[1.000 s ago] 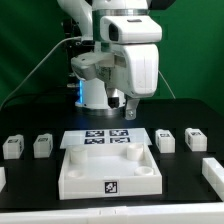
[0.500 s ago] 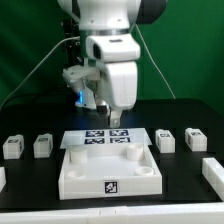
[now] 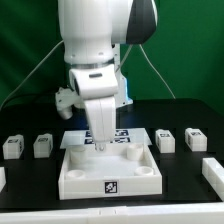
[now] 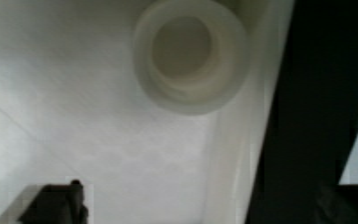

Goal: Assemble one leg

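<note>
My gripper hangs low over the back part of the large white tray-like part, near its back left corner. In the wrist view one dark finger shows far off to one side over the tray's white floor, close to a round socket. The tray's back wall lies between the jaws. Small white legs with marker tags stand on the black table: two at the exterior view's left and two at its right. The gripper touches none of them.
The marker board lies just behind the tray, partly hidden by the arm. More white parts are cut off at the right edge and the left edge. The wrist view shows black table beside the tray's rim.
The arm has swung toward the exterior view's left and come down, from above the marker board to low over the tray's back part. No part has moved.
</note>
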`<state>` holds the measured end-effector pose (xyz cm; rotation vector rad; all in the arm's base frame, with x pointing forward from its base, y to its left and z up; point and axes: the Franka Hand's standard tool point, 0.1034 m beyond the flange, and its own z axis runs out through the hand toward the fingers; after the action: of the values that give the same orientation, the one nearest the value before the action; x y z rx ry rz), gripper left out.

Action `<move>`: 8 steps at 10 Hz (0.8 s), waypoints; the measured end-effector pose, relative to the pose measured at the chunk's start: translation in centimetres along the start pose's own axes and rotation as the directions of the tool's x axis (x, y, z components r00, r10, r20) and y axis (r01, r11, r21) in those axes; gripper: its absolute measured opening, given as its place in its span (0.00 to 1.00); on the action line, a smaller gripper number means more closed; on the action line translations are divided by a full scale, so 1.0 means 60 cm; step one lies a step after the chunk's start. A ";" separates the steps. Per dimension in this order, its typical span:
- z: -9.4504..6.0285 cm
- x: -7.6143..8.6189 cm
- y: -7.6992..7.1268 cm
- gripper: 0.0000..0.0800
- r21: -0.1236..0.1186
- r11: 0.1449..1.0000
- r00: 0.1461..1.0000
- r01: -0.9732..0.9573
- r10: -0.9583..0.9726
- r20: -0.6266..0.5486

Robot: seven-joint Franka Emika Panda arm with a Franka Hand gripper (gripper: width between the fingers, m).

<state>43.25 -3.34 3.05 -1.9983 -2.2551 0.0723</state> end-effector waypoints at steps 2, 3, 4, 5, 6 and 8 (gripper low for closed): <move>0.028 0.022 0.004 0.81 0.002 1.000 1.000 -0.020 0.020 -0.011; 0.029 0.024 0.005 0.81 0.007 0.999 0.999 -0.040 0.040 -0.011; 0.031 0.014 0.003 0.81 0.020 0.998 0.998 -0.053 0.054 -0.014; 0.036 0.010 0.000 0.81 0.025 0.998 0.998 -0.059 0.060 -0.016; 0.036 0.011 0.000 0.67 0.024 0.998 0.998 -0.061 0.061 -0.016; 0.037 0.010 -0.001 0.51 0.025 0.998 0.998 -0.063 0.063 -0.017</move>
<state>42.87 -2.65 0.90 -2.0494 -2.1700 0.0884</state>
